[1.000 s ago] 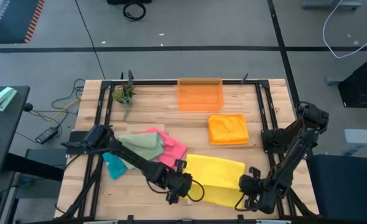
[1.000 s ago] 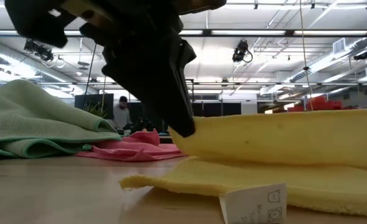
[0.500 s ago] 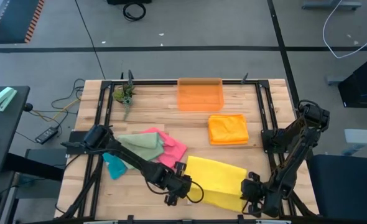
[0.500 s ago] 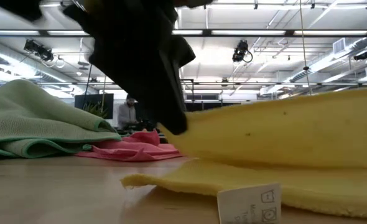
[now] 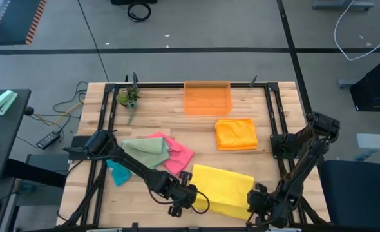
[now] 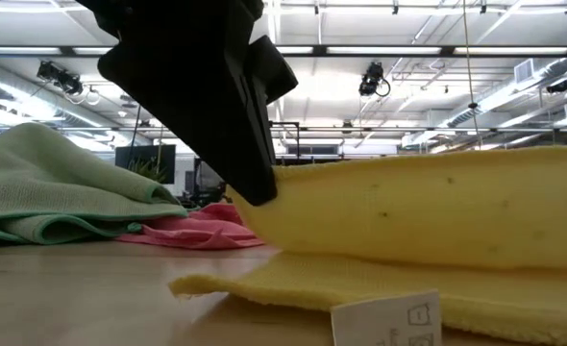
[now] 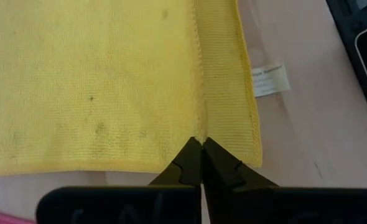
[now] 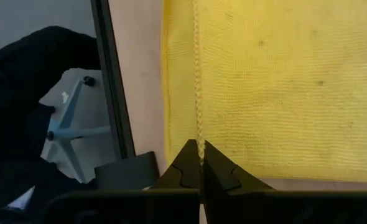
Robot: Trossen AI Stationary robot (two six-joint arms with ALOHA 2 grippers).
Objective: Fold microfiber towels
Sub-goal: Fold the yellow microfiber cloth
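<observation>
The yellow towel [image 5: 223, 189] lies at the near edge of the bench [image 5: 241, 109], between the two arms — a soft, finely ribbed cloth with a stitched hem, a few small dark specks on its face, and a white tag [image 7: 270, 79] sticking out from one edge. It is doubled over: the low view shows an upper layer lifted and bowed above a flat lower layer resting on the wood.

The left tool [image 5: 186, 196] is pinching the towel's near left corner, its fingers pressed together on the hem. The right tool [image 5: 259, 205] is pinching the near right corner the same way, right on the stitched seam.

Other towels lie on the bench too — an orange towel [image 5: 236, 134], folded into a neat rectangle, sits just in front of the orange bin [image 5: 207, 98]; a pink towel [image 5: 177, 154], a green towel [image 5: 146, 149] and a teal towel [image 5: 118, 173] are heaped loosely on the left side.
</observation>
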